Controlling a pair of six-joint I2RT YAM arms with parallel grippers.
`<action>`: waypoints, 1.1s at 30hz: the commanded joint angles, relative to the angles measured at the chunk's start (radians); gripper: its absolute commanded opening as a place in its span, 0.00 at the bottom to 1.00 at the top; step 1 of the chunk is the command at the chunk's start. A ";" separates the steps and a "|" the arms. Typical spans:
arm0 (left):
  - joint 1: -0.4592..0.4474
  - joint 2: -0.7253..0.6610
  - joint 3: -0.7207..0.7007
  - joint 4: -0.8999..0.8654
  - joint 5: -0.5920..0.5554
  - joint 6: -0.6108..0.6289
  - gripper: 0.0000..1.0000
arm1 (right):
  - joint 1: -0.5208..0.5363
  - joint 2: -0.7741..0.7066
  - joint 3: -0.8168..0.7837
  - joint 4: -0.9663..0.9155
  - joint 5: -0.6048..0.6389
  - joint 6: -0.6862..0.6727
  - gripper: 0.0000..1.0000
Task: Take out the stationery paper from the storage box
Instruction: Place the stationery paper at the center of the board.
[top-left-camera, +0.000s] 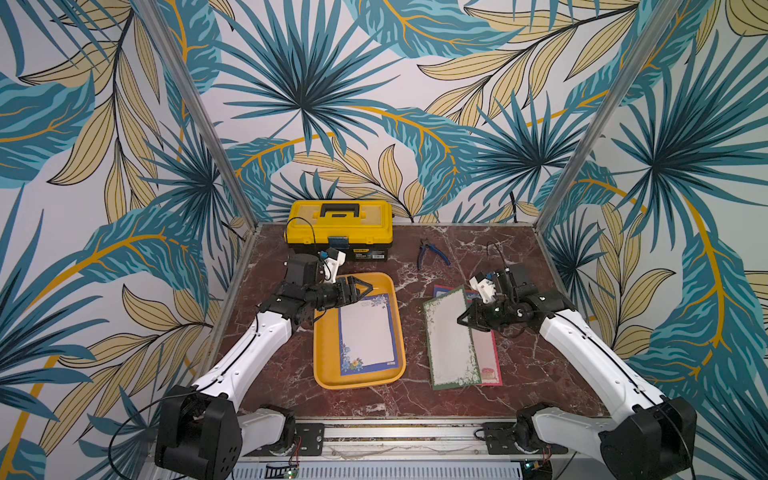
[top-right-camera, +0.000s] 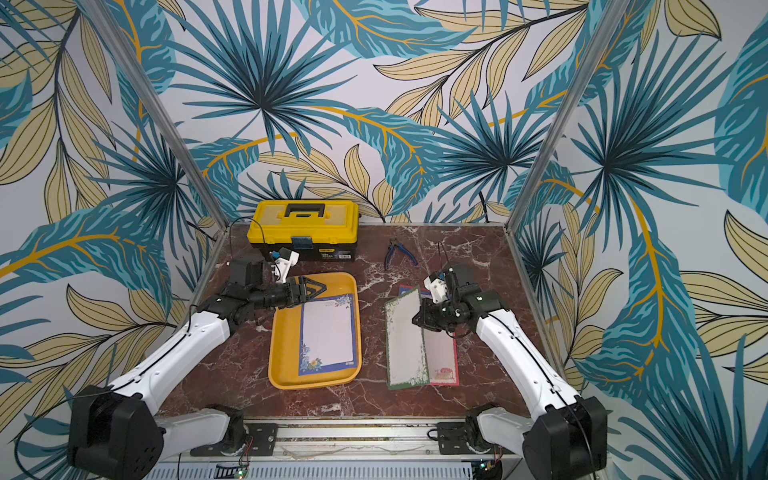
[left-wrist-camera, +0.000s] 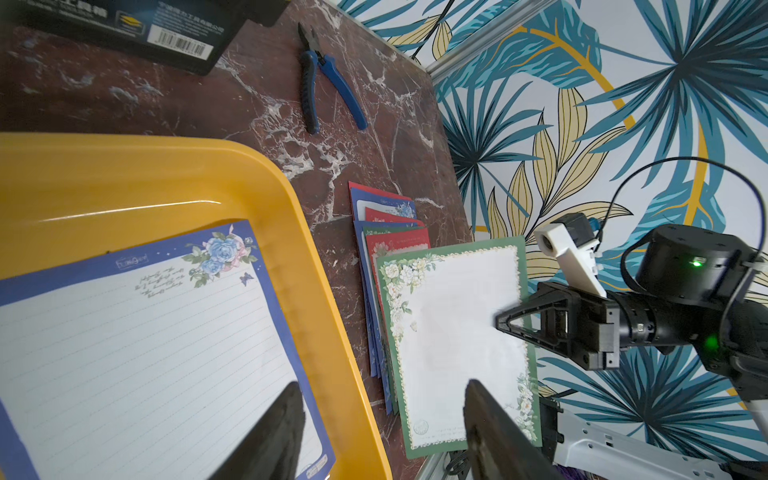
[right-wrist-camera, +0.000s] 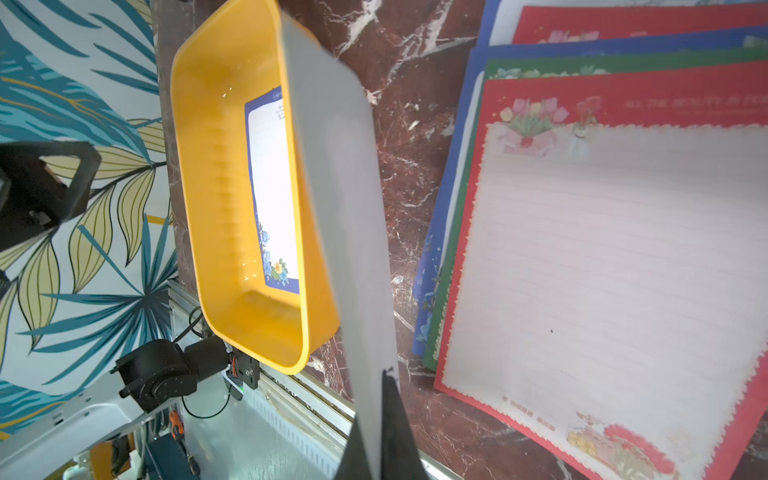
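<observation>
Your tray (top-left-camera: 320, 332) shows orange-yellow against a table (top-left-camera: 415, 399) of dark red marble veined white. You see a blue sheet (top-left-camera: 368, 332), its navy border set with blue roses and green leaves, its centre white and faintly lined. A green sheet (top-left-camera: 451, 340) carries white flowers round a white centre. A red sheet (top-left-camera: 486, 353) has a scalloped, pinkish-white centre and tulips. Your toolbox (top-left-camera: 340, 224) is yellow over black, the pliers (top-left-camera: 432, 251) blue and black. Teal and tan palm leaves cover the white walls (top-left-camera: 374, 83).
</observation>
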 joint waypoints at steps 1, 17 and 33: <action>0.003 -0.019 0.019 0.001 -0.011 -0.001 0.63 | -0.050 0.016 -0.037 0.032 -0.045 -0.022 0.00; 0.003 0.000 0.026 -0.008 -0.005 0.013 0.62 | -0.144 0.196 -0.027 -0.015 0.220 -0.086 0.00; 0.002 -0.004 0.056 -0.225 -0.201 0.094 0.62 | -0.143 0.222 0.058 -0.076 0.541 -0.086 0.61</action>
